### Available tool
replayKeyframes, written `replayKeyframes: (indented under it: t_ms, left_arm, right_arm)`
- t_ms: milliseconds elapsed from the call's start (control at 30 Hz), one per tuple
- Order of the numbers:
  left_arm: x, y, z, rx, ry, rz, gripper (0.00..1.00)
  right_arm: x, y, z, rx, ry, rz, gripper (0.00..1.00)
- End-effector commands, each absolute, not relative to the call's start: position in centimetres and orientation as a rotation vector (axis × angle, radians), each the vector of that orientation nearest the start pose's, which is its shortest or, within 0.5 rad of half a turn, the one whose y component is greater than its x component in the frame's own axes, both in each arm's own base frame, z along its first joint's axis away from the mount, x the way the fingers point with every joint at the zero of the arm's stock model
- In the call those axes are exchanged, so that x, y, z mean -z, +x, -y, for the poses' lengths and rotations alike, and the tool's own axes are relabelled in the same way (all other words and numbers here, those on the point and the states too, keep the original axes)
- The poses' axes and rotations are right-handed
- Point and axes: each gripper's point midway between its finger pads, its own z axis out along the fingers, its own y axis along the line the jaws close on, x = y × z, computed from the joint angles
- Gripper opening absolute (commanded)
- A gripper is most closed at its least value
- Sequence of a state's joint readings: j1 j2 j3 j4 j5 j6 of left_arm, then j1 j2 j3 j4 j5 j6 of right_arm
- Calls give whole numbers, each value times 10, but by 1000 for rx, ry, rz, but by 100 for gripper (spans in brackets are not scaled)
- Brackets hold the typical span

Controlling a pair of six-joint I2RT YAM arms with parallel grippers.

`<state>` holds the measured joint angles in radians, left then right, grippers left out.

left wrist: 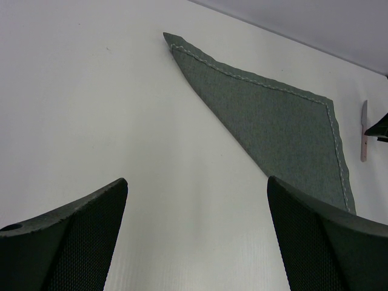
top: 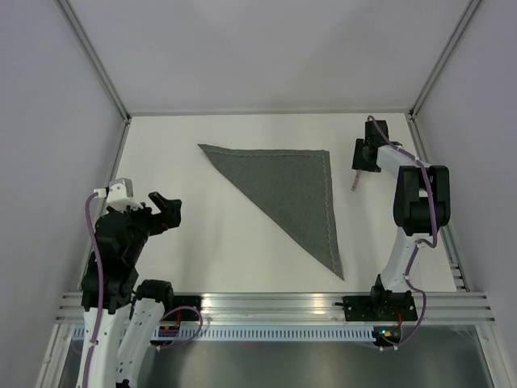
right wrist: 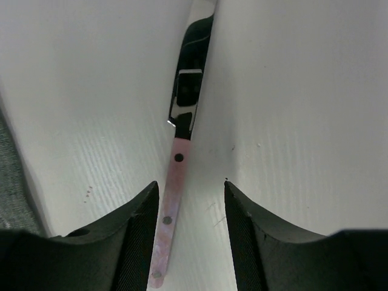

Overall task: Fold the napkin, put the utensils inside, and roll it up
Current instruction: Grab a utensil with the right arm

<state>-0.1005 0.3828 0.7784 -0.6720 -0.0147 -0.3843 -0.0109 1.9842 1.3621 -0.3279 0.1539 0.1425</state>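
Observation:
The dark grey napkin (top: 291,190) lies folded into a triangle on the white table, with its pale stitched edge along the right side. It also shows in the left wrist view (left wrist: 273,121). A slim pinkish-silver knife (top: 354,179) lies on the table just right of the napkin. My right gripper (top: 356,168) is open over the knife. In the right wrist view its jaws (right wrist: 191,194) straddle the pink handle (right wrist: 171,206), which lies nearer the left finger; the shiny blade points away. My left gripper (top: 166,212) is open and empty, left of the napkin and apart from it (left wrist: 197,188).
White walls with metal frame posts (top: 105,73) enclose the table on three sides. An aluminium rail (top: 275,305) runs along the near edge by the arm bases. A sliver of the napkin shows at the left edge of the right wrist view (right wrist: 9,182).

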Motion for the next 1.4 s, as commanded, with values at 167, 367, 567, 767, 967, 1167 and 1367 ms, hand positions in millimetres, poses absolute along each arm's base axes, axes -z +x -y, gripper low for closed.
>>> replayKeyframes:
  t_ms: [167, 367, 567, 767, 967, 1167, 1367]
  left_arm:
    - [-262, 206, 40, 340, -204, -1816, 100]
    - [-262, 206, 40, 339, -205, -1818, 100]
    - [-262, 207, 40, 338, -206, -1818, 100]
    - [-262, 207, 40, 341, -203, -1818, 100]
    - [-261, 207, 40, 338, -206, -1819, 100]
    - [-261, 208, 40, 336, -207, -1822, 100]
    - [-261, 208, 40, 338, -205, -1824, 100]
  right_arm:
    - [-3, 456, 32, 112, 280, -2600, 51]
    - [3, 453, 31, 109, 264, -2619, 47]
    - [12, 438, 30, 110, 224, -2667, 44]
    - [22, 422, 28, 103, 189, -2711, 37]
    - [32, 418, 21, 0, 191, -2751, 19]
    - [17, 422, 20, -71, 127, -2727, 1]
    - [-10, 429, 10, -145, 74, -2671, 0]
